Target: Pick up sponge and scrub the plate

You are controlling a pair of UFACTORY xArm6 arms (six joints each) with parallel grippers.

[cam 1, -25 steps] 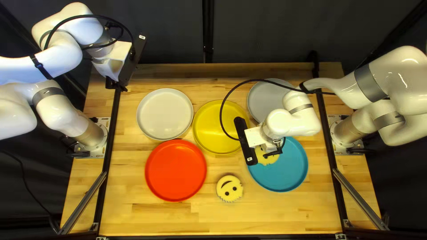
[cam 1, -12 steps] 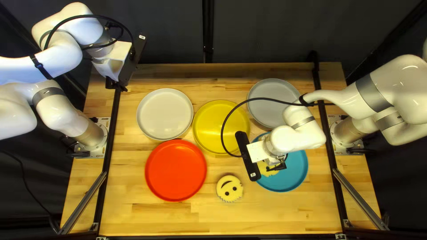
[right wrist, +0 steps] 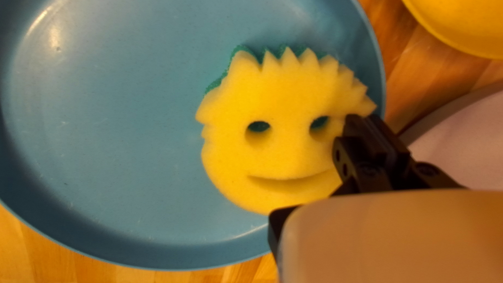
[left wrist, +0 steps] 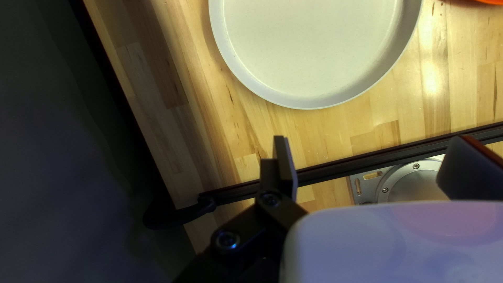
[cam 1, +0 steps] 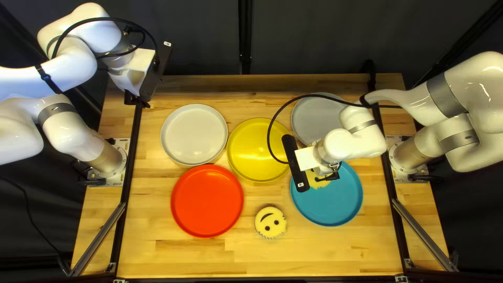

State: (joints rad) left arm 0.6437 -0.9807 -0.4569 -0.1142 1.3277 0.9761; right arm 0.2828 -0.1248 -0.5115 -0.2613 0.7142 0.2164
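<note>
While my left tool stands raised over the far left corner of the light wooden bench, its fingers spread wide, my right tool reaches down over the round blue plate. The right wrist view shows the yellow, face-shaped sponge with a green underside lying inside that plate, near its rim, its smiling side up. The two black fingers of my right tool are drawn narrow and overlie one edge of the sponge; whether their tips press on it, I cannot tell. A second yellow smiley sponge rests on the bench between the red plate and the blue one. Beyond lie the off-white, yellow and grey plates.
</note>
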